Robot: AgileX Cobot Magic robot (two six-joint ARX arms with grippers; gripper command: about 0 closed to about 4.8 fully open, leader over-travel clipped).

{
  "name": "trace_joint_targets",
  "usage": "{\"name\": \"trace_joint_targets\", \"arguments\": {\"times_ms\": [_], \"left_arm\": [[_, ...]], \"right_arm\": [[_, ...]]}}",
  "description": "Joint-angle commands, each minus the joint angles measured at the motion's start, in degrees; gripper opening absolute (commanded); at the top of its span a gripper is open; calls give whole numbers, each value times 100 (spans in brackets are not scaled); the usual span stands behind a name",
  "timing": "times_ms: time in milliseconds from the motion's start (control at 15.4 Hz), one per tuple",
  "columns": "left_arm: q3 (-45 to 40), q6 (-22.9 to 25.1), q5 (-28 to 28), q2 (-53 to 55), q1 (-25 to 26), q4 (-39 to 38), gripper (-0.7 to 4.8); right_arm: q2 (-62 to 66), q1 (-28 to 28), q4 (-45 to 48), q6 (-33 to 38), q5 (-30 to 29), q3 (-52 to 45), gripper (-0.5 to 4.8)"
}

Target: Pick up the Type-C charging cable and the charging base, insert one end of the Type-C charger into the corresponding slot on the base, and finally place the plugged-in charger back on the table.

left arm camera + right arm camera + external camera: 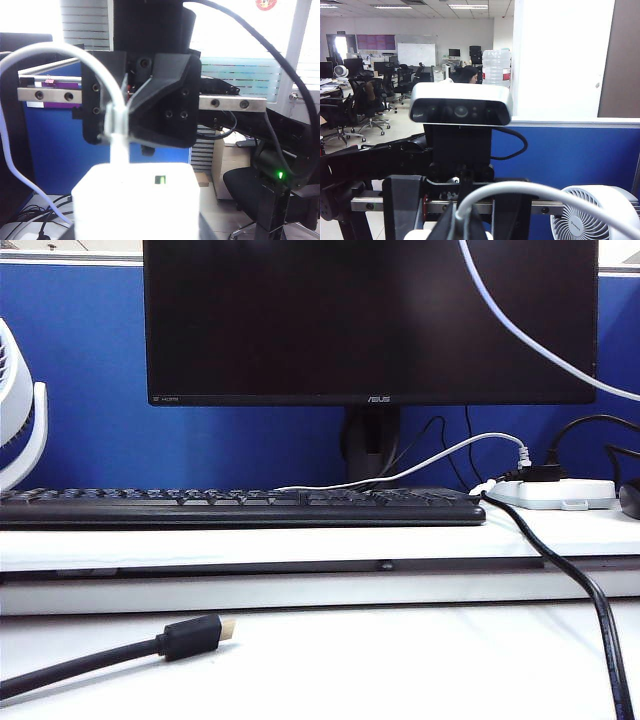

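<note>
Neither gripper shows in the exterior view, where only a stretch of the Type-C charging cable (530, 340) hangs across the monitor, above the table (400, 660). In the left wrist view, my left gripper (136, 227) is shut on the white charging base (135, 200), a dark finger on either side. Facing it, my right gripper (118, 131) pinches the cable's white plug (119, 147), which meets the base's face beside a dark port (160, 179); I cannot tell whether it is seated. In the right wrist view, my right gripper (464, 227) is shut on the cable (545, 192), with the base (415, 235) behind.
A black keyboard (240, 508) and a monitor (370, 320) stand on the raised shelf, with a white power strip (555, 493) at its right. A black gold-tipped cable (190, 637) lies at the front left. A thick black cord (590, 600) runs down the right. A white fan (20, 420) stands at the left.
</note>
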Motion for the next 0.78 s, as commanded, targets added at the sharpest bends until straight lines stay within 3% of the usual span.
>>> {"name": "trace_joint_targets", "arguments": {"times_ms": [65,130,455,780], "left_arm": [[125,7,-17,-111,-15,616,-6],[125,7,-24,-109,-15,614,-6],[125,76,-151,-107,-15,262,-6],[125,400,-153,-96,-15,-385,-6]], "right_arm": [[-26,9,-426,7,144,-85,151],[-116,4,-372,7,289,-85,234],[-232,7,57,723,247,-85,230],[-229,17,258,887,267,-85,230]]}}
